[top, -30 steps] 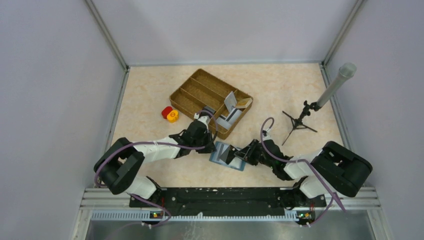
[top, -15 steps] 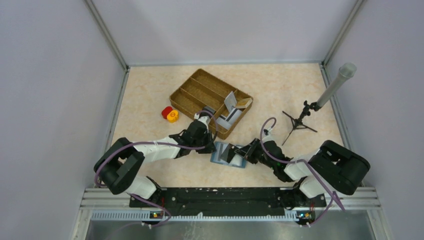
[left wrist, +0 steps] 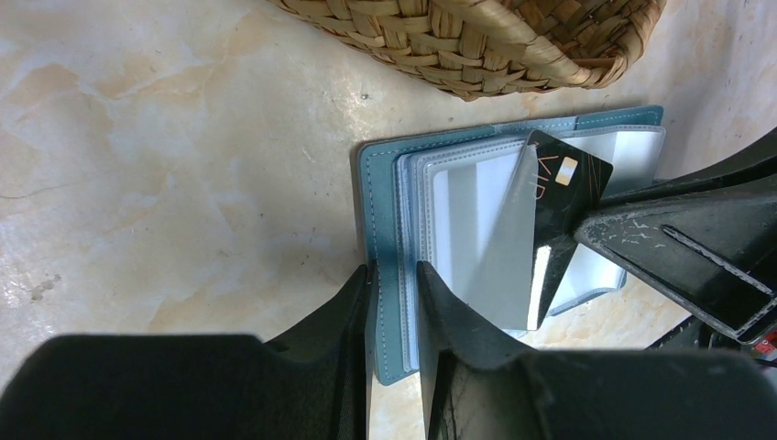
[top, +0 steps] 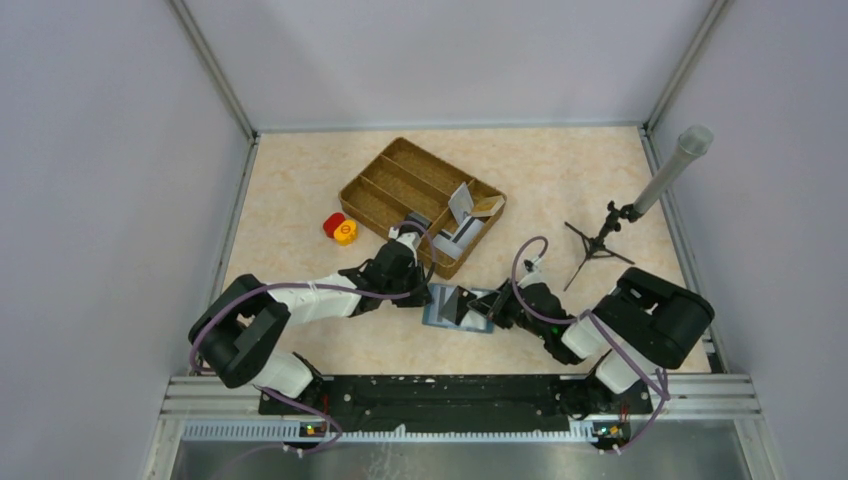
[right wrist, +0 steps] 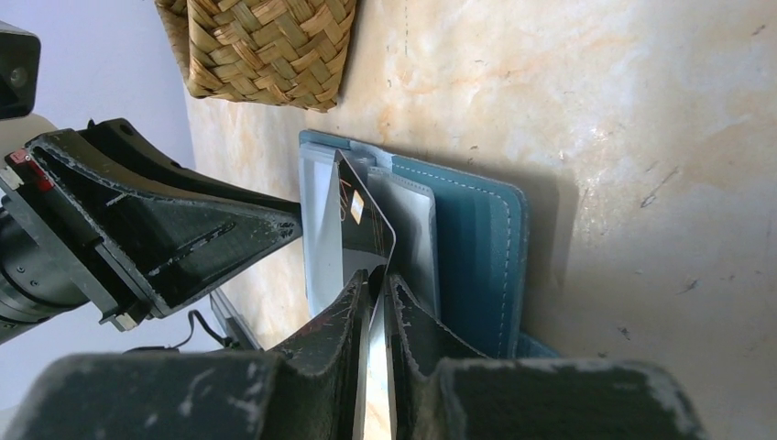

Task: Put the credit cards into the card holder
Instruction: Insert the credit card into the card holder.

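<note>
**Card at the sleeves, holder pinned**

My left end effector (left wrist: 394, 273) is clamped on the left edge of the open teal card holder (left wrist: 380, 202), pinning it to the table (left wrist: 137, 137) just near of the woven tray (left wrist: 476, 41). My right end effector (right wrist: 377, 278) pinches a black VIP card (right wrist: 362, 225), its corner among the clear sleeves (left wrist: 467, 211). I can't tell whether it is in a pocket yet. This looks like the insertion step: next I line the card up with a sleeve mouth and slide it left. The floppy sleeves could snag it. Grey cards (top: 462, 205) wait in the tray.

Teal card holder (top: 455, 308) open flat at centre frame, clear sleeves fanned; black card (left wrist: 566, 183) tilted edgewise among them; grey and tan cards (top: 460, 203) propped just above.
</note>
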`<state>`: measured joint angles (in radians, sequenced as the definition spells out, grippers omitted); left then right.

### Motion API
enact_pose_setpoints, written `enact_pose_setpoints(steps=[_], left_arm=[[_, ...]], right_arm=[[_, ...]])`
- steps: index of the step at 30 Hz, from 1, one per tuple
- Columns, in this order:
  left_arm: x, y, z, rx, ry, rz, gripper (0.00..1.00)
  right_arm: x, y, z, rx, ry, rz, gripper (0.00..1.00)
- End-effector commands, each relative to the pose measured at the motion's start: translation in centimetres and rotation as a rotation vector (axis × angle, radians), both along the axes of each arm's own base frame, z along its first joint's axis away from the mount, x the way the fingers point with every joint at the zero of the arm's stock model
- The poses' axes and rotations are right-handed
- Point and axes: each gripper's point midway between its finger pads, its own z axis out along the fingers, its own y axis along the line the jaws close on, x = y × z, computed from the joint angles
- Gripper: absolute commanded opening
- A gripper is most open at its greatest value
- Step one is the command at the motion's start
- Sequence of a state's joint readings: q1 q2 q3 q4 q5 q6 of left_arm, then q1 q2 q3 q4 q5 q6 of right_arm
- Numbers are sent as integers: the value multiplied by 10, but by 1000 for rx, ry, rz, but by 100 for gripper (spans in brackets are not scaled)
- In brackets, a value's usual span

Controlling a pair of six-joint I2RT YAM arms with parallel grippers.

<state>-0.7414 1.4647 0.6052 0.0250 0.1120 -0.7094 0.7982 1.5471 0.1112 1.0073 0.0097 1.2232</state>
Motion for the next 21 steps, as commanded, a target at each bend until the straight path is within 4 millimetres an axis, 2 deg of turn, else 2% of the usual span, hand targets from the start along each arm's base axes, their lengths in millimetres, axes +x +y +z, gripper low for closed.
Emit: enact_pose_setpoints(steps=[1,5,12,18,21], left_arm=[[0,-4,0,-8,2,-4,26],[0,-4,0,-8,5,-3,26],[1,-4,0,-6,2,-2,26],[1,-4,1,-5,3,0,26],[1,-4,1,-5,3,-1,26]], right_arm=[[3,13,19,69,-59,23,7],[-1,9,12,52,-17,15,0],[-9,-3,-6,-60,73,0,0],[-11,-14,-11,-154,108,-10,0],[-12,-14,-12,-190,136,17,0]])
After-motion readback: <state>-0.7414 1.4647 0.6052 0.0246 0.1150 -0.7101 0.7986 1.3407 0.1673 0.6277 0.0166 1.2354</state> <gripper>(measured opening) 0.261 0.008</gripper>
